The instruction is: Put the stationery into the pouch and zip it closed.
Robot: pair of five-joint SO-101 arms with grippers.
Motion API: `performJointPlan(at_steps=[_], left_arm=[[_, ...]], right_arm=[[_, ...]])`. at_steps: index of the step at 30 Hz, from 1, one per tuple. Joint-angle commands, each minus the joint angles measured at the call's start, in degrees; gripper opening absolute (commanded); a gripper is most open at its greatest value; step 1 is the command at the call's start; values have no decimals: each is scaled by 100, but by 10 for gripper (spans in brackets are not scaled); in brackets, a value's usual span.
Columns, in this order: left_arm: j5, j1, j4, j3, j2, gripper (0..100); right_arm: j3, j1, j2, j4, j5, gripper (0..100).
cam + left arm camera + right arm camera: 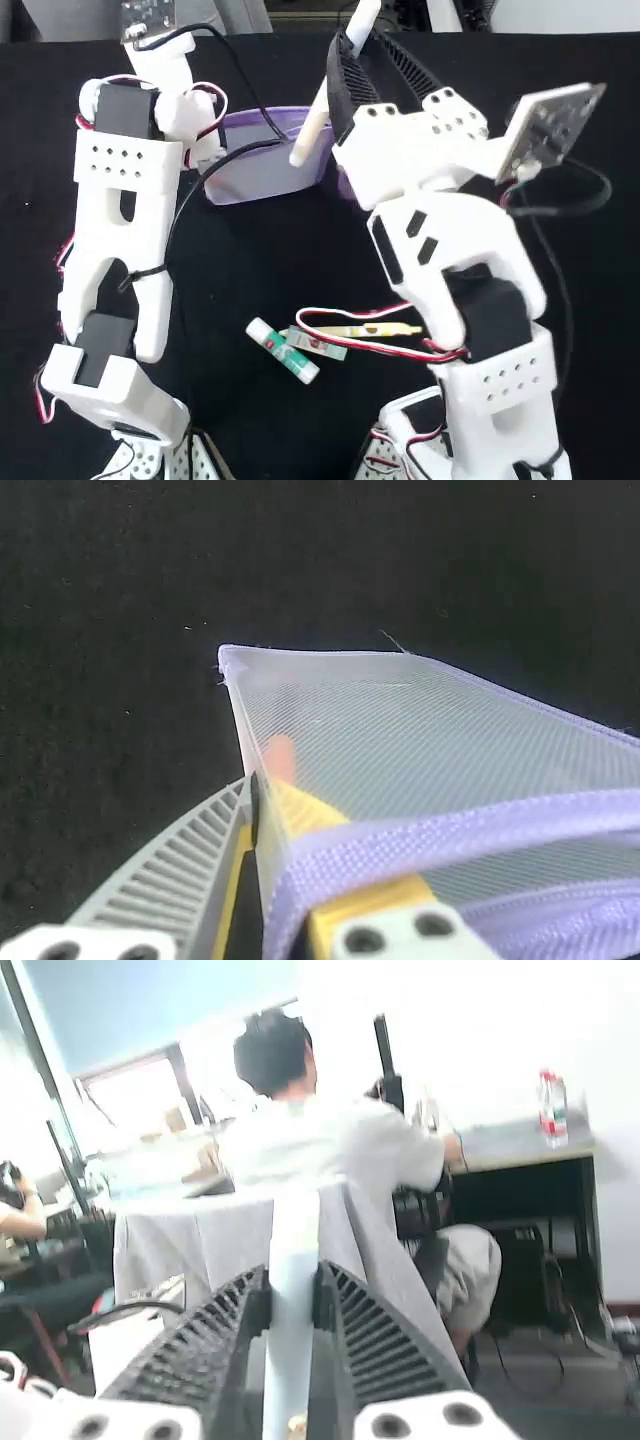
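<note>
glue stick (283, 352), a green-labelled piece (322, 345) and a thin yellow strip (375, 328) lie loose on the black surface (240, 260) between the arm bases. farther back, the left pincer (262, 770) is clamped on the edge of the lavender mesh pouch (420, 740). above it, the right pincer (292, 1272) grips a white stick (293, 1230), held off the surface.

Much of pouch (270, 175) behind both arms, white pen's (312, 125) middle behind right claw (293, 1275)

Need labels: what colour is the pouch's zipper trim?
Zipper trim is lilac; clearest in left wrist view.
</note>
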Motion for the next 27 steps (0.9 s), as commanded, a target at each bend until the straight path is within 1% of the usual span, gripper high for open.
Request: performJointPlan(at_steps=[1,5,7,10,15,19,23,27], left_arm=[[53,48,35,-303,-79,29],[53,48,35,-303,-79,29],[44,48,35,-303,-79,29],[35,48,35,-277,-79,29],[26,48,26,-75,-79,30],[35,40,26,-75,-105,30],[44,40,26,-101,-123,30],[53,31,26,-119,-123,30]], right_arm=[[971,62,-453,-1618,44,11],[2132,-53,-866,-2945,70,11],[2554,-132,-1015,-3437,70,11],[2888,-325,-1112,-3833,123,11],[3204,-589,-1121,-4334,791,11],[3741,-633,-1112,-5178,1046,11],[4163,-642,-1112,-5952,1530,11],[4189,-633,-1156,-6066,1881,11]])
